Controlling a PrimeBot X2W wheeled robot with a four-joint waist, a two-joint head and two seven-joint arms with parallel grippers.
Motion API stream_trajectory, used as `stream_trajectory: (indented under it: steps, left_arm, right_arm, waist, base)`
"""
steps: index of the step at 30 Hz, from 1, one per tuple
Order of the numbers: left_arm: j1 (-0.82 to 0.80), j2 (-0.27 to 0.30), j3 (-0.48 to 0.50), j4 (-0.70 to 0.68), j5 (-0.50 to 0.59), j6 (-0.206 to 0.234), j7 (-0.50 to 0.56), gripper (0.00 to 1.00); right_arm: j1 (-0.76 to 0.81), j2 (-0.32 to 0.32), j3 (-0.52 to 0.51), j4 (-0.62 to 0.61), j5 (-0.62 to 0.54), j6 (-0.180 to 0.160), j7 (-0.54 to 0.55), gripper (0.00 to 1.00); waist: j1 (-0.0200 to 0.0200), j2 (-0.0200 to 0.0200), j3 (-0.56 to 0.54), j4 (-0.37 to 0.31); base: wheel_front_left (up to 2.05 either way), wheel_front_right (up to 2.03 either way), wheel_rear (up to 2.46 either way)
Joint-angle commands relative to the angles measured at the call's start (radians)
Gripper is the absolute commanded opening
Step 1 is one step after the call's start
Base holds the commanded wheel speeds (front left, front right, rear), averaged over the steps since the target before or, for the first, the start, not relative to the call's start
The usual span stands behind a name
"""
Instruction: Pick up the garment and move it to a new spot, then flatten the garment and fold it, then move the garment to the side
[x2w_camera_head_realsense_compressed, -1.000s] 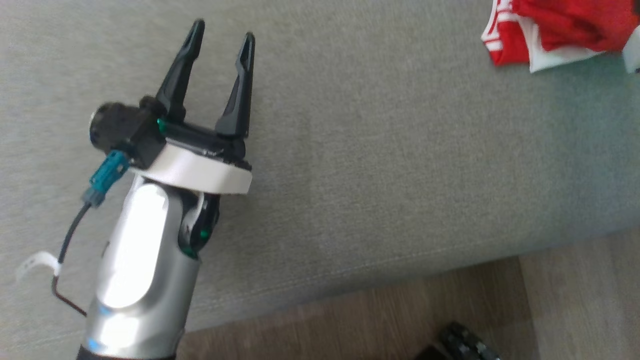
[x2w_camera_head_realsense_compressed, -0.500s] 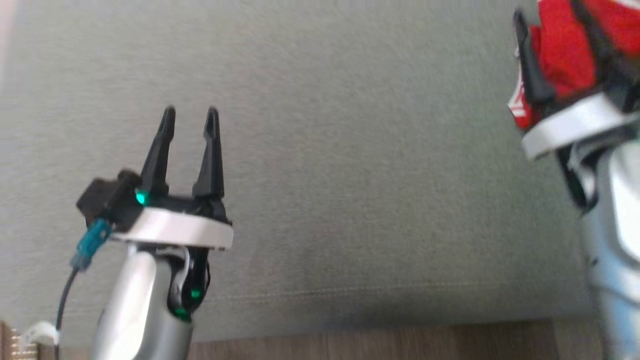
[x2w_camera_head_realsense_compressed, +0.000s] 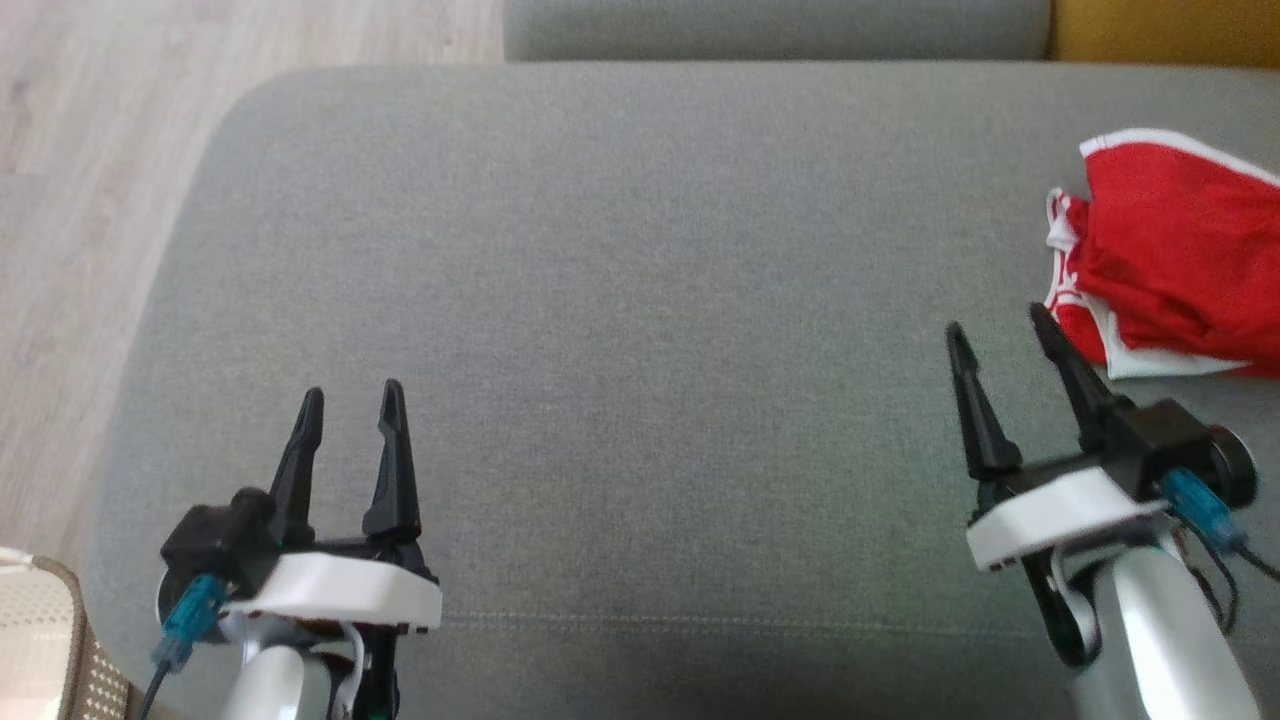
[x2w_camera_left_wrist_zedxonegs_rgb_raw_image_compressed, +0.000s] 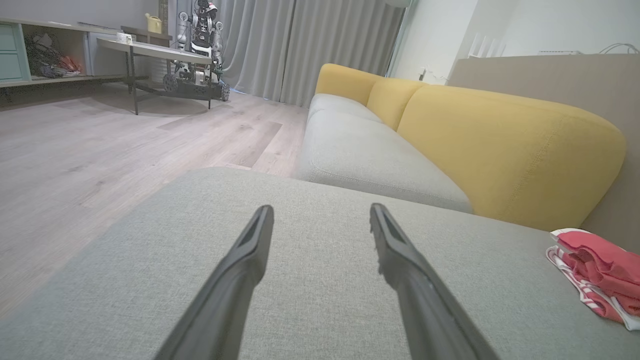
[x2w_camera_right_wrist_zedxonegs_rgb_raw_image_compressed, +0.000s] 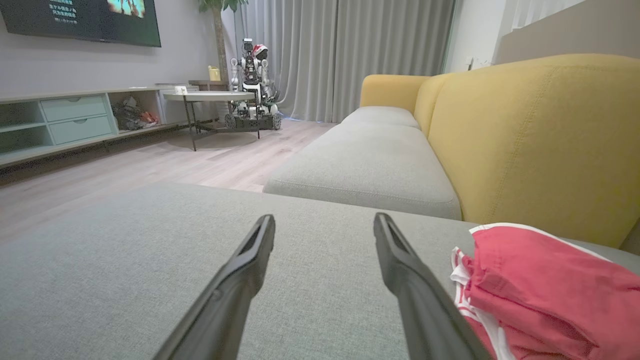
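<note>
Since head cam swung, left claw (x2w_camera_head_realsense_compressed: 352, 390) & right claw (x2w_camera_head_realsense_compressed: 997, 320) show wide open, empty. Red white-trimmed fabric garment (x2w_camera_head_realsense_compressed: 1170, 250), folded beside right claw: pre-pickup or set aside?

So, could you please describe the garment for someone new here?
Start at the grey sofa seat beside the yellow backrest. The garment lies folded near its right end, just beyond the right pincer. It is bright red with white trim on plain grey fabric.
</note>
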Motion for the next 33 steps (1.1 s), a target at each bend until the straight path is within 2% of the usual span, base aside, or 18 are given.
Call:
stream_trajectory:
  steps: [1, 8, 19, 24, 33]
  left_arm:
    - [-0.029, 0.007, 0.028, -0.035, -0.008, 0.008, -0.002, 1.00]
    - [0.019, 0.007, 0.023, -0.019, -0.006, 0.016, -0.002, 1.00]
    - [0.033, 0.007, 0.018, -0.024, 0.012, 0.005, -0.002, 1.00]
    - [0.039, 0.007, 0.014, -0.029, 0.012, -0.020, -0.002, 1.00]
    - [0.042, 0.007, 0.047, -0.056, 0.008, -0.040, -0.002, 1.00]
  right_arm:
    - [-0.018, 0.009, 0.013, -0.051, -0.003, 0.000, -0.009, 1.00]
    - [0.064, 0.011, 0.033, -0.091, 0.022, 0.000, -0.010, 1.00]
    - [0.085, 0.011, 0.040, -0.096, 0.021, 0.000, -0.010, 1.00]
    - [0.087, 0.011, 0.042, -0.097, 0.024, 0.000, -0.010, 1.00]
    - [0.086, 0.011, 0.044, -0.094, 0.038, 0.000, -0.010, 1.00]
  waist:
    - [0.0001, -0.0001, -0.018, 0.010]
    - [0.0001, -0.0001, -0.037, 0.009]
    - [0.0001, -0.0001, -0.047, 0.008]
    - [0.0001, -0.0001, -0.053, 0.011]
    - [0.0001, -0.0001, -0.053, 0.015]
  base:
    - [0.00, 0.00, 0.00]
    - [0.00, 0.00, 0.00]
    - [0.00, 0.00, 0.00]
    - [0.00, 0.00, 0.00]
    - [0.00, 0.00, 0.00]
